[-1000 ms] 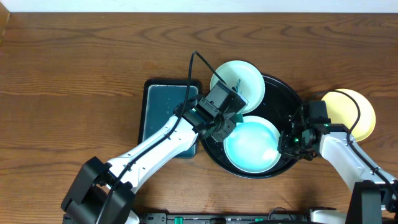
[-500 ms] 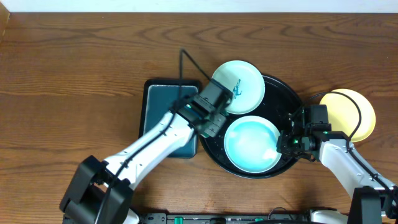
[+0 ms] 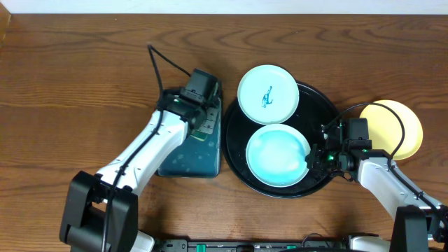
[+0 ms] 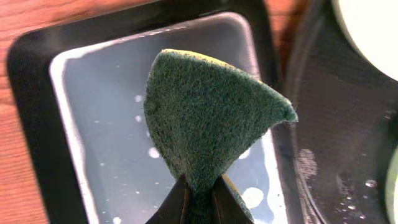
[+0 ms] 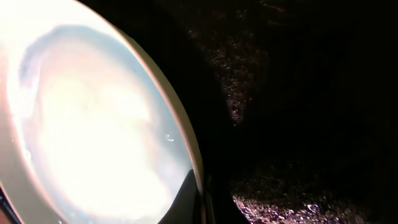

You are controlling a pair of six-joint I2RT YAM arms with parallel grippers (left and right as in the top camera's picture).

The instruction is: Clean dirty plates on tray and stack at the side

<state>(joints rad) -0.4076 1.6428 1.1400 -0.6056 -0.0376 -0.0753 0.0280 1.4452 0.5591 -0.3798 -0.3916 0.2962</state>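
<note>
— So the left gripper [image 4: 200,186] has left the black tray [image 3: 316,105]?

— Yes. A second ago it was at the mint plate [image 3: 277,155]; now it hangs over the small teal tray [image 3: 183,164]. Its jaws are pinched tight on the sponge [image 4: 211,118], which stands above the wet floor of that tray.

— And the mint plate?

— It lies at the front of the black tray, slid slightly to the left. It is wet and I see no marks on it, so I judge the wiping finished. Behind it, the white plate [image 3: 268,94] overlaps the back rim and keeps its teal scribble.

— The right gripper [image 3: 313,158]?

— Nearly closed on the mint plate's right rim, as before. With the sponge gone, it looks free to lift the plate across to the yellow plate [image 3: 400,129]. That one sits on the table [image 3: 84,70] just right of the black tray.
</note>
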